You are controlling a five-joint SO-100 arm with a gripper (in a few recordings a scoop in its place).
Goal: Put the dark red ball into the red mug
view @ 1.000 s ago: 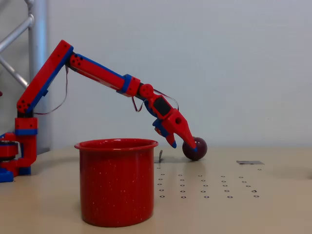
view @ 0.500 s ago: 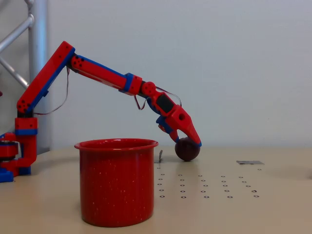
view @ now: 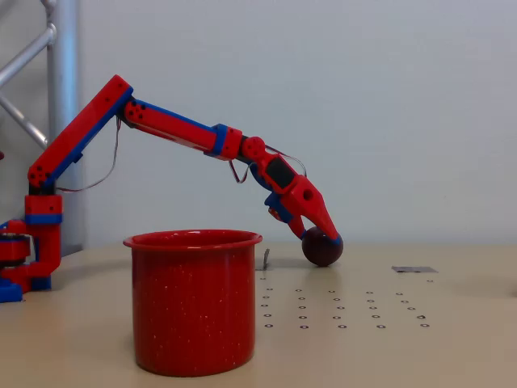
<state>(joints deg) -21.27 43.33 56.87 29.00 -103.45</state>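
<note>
The end effector (view: 321,237) has its open fingers around the dark red ball (view: 321,248) on the surface (view: 452,323) — not yet clamping it — well behind the red mug (view: 194,303).

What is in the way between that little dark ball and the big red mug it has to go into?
Nothing visible. The dark red ball sits at the gripper tips, right of the red mug in the fixed view. Bare table lies between them; only the mug's own wall must be cleared from above.
</note>
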